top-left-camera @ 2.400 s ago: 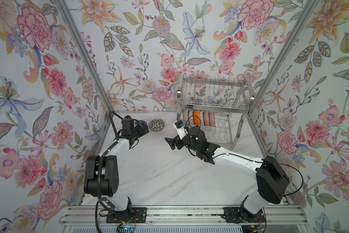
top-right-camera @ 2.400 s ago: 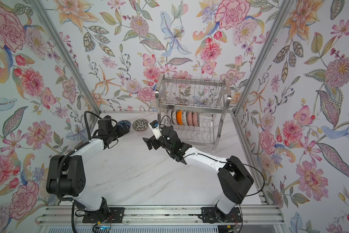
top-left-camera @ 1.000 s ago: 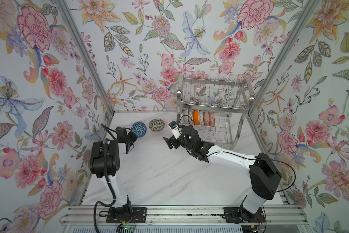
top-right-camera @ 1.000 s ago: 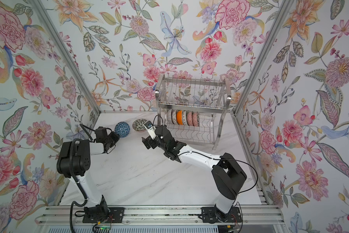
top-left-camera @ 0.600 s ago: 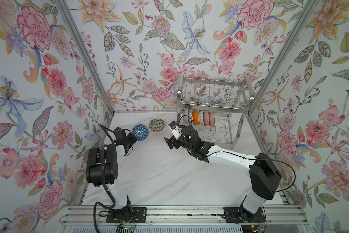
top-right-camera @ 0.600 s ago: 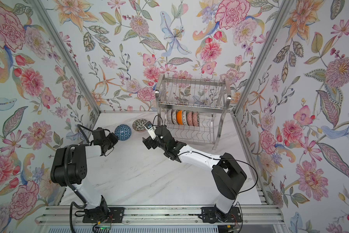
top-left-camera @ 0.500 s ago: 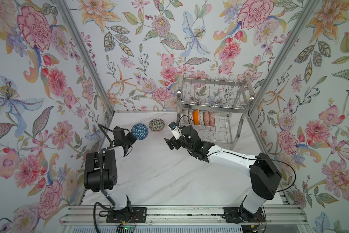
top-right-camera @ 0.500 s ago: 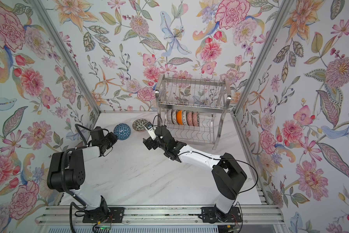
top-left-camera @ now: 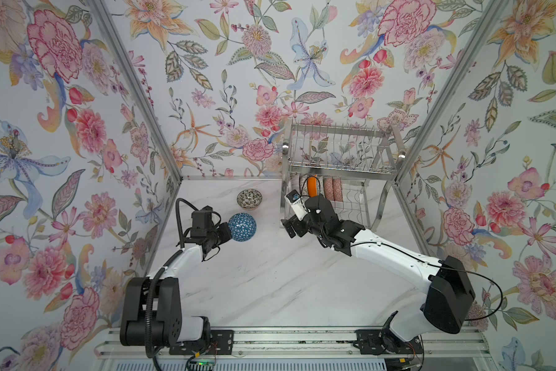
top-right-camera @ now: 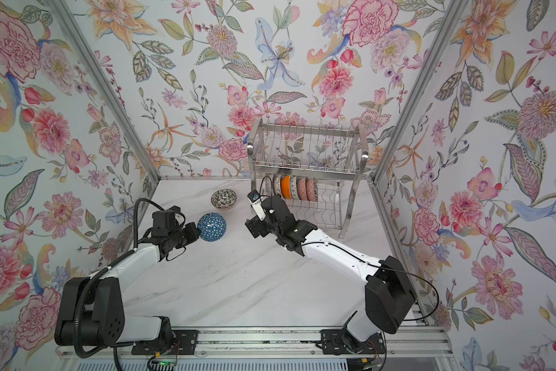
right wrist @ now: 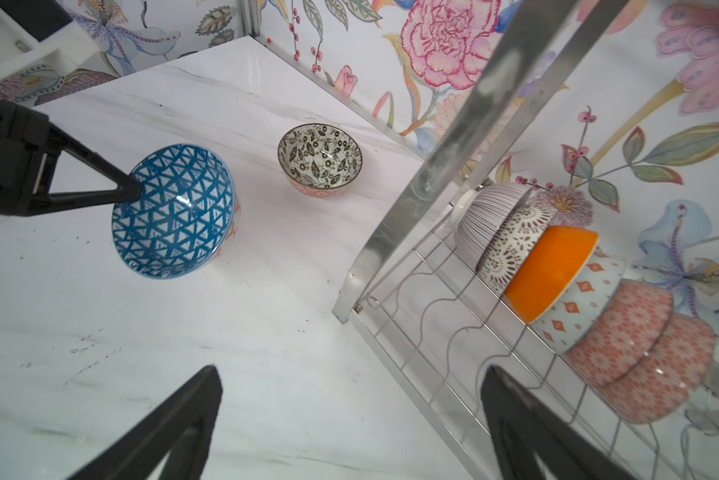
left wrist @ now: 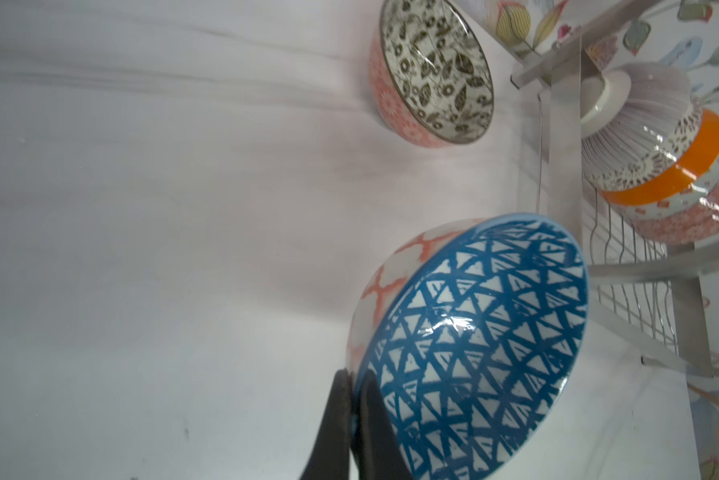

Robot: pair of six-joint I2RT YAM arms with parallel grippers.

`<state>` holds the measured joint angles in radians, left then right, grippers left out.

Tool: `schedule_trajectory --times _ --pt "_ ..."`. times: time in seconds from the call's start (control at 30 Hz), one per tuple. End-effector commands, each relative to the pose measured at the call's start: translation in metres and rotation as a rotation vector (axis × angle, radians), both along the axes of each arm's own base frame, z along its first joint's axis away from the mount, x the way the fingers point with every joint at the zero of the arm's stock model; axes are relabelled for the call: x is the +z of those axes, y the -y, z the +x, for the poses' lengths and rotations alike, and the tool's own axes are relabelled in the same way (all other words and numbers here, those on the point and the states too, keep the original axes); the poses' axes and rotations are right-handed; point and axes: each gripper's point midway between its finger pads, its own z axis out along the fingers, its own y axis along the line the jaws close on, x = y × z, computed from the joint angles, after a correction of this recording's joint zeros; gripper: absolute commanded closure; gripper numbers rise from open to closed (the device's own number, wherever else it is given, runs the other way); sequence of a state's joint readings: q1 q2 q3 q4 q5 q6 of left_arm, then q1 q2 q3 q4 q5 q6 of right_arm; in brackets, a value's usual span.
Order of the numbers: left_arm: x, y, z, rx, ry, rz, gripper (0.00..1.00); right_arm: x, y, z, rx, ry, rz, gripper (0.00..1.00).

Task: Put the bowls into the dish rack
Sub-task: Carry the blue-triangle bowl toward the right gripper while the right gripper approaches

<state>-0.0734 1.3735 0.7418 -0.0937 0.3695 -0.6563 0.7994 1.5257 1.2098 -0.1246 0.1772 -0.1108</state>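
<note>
Left wrist view has the left tool (left wrist: 354, 376) pinched narrow on the rim of the blue bowl (left wrist: 474, 353), with one finger inside and one outside. The bowl is tilted on edge, and its triangle-patterned inside is turned toward the right tool (right wrist: 351, 370). Whether its underside touches the table (top-left-camera: 270, 289) cannot be told.

In both top views it sits left of the middle, toward the table's far edge. The black-and-white bowl (top-left-camera: 249, 199) stands upright closer to that far edge, apart from the blue one and just left of the dish rack (top-left-camera: 337, 154).

The rack fills the far right corner. Six bowls (right wrist: 553, 270) lean on edge in a row at the back of its lower tier, the orange one third in line.

The right tool is spread wide and holds nothing, hovering by the rack's front left leg.
</note>
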Motion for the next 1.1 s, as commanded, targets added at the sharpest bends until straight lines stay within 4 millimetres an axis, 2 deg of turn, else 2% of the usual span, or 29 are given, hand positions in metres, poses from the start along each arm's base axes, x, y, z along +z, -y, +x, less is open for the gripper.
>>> schedule_trajectory --times 0.0,0.2,0.47,0.57,0.77,1.07 --pt "0.009 0.031 -0.016 -0.111 0.003 0.056 1.0 -0.014 0.034 -0.007 -0.077 -0.068 -0.04 0.01" --pt "0.008 0.103 -0.028 -0.265 -0.005 0.049 1.0 -0.019 0.067 -0.012 -0.151 -0.108 -0.038 0.01" --pt "0.011 0.189 -0.029 -0.414 0.018 0.009 1.0 -0.042 0.094 -0.019 -0.224 -0.215 -0.063 0.01" --pt "-0.004 0.216 -0.03 -0.458 -0.01 0.009 1.0 -0.049 0.101 -0.023 -0.24 -0.235 -0.072 0.01" --pt "-0.013 0.245 -0.025 -0.483 -0.018 0.0 1.0 -0.055 0.112 -0.028 -0.258 -0.252 -0.073 0.01" --pt "-0.02 0.264 -0.016 -0.511 -0.029 0.037 0.94 -0.056 0.115 -0.032 -0.254 -0.25 -0.071 0.01"
